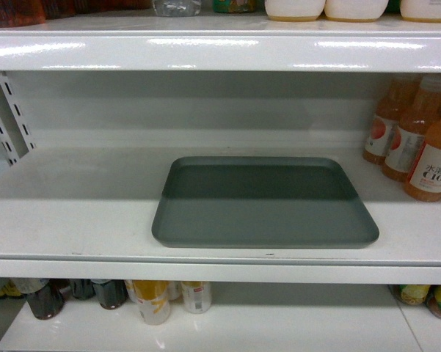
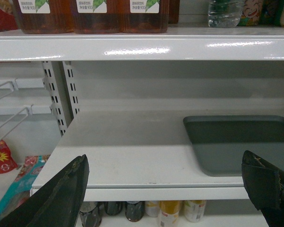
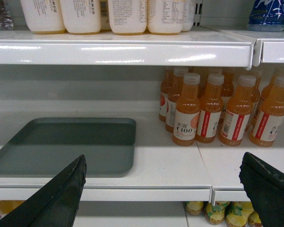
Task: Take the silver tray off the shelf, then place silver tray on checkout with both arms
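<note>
The dark grey-green tray lies flat on the white shelf, near its front lip. In the left wrist view the dark grey-green tray sits to the right, beyond the open left gripper, whose fingers are in front of the shelf lip and hold nothing. In the right wrist view the dark grey-green tray lies at the left, past the open, empty right gripper. Neither gripper shows in the head view. The checkout is out of view.
Orange drink bottles stand on the shelf right of the tray, several in rows. A higher shelf board overhangs with bottles on it. Cans and bottles stand on the shelf below. Slotted brackets stand at the left.
</note>
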Controlling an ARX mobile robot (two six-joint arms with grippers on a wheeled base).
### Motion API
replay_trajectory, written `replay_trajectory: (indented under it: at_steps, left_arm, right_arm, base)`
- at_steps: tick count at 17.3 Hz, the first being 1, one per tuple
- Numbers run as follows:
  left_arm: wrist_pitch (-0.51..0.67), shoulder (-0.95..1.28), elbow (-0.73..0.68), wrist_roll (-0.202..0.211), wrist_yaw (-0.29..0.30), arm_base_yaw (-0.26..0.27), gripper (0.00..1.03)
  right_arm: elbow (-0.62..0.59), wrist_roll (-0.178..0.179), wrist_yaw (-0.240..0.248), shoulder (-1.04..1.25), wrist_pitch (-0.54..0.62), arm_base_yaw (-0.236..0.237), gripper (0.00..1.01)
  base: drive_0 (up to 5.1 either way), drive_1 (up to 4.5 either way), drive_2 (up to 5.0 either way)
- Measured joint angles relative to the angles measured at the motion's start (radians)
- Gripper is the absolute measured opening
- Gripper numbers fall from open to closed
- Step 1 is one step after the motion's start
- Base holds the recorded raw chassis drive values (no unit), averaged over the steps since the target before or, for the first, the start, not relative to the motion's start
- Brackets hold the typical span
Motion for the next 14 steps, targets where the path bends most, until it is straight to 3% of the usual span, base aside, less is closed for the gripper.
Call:
replay_trajectory:
  at_steps: [5, 7, 8, 12, 14]
  left_arm:
    - [0.000, 0.000, 0.000, 0.000, 0.000, 0.000, 0.98]
    - [-0.236, 0.193, 0.111, -0.044, -0.197, -0.093, 0.98]
    - [-0.202, 0.378, 0.167, -0.058, -0.235, -0.136, 0.98]
    - [0.004, 0.832, 0.270, -0.082, -0.130, -0.133, 0.98]
    - [0.119, 1.015, 0.296, -0.087, -0.103, -0.154, 0.98]
  right_arm:
    - [0.000, 0.000, 0.000, 0.000, 0.000, 0.000, 0.98]
    - [0.062, -0.049, -0.124, 0.125, -0.165, -0.048, 0.98]
    - [0.093, -0.069, -0.170, 0.246, -0.160, -0.073, 0.98]
    - [0.180, -0.092, -0.246, 0.580, -0.031, -0.113, 0.98]
    - [0.204, -0.115, -0.241, 0.752, 0.054, -0.111, 0.98]
  base:
    - [0.0, 0.00, 0.0]
    - [0.0, 0.00, 0.0]
    - [0.0, 0.00, 0.0]
    - [0.0, 0.00, 0.0]
    - [0.0, 0.00, 0.0]
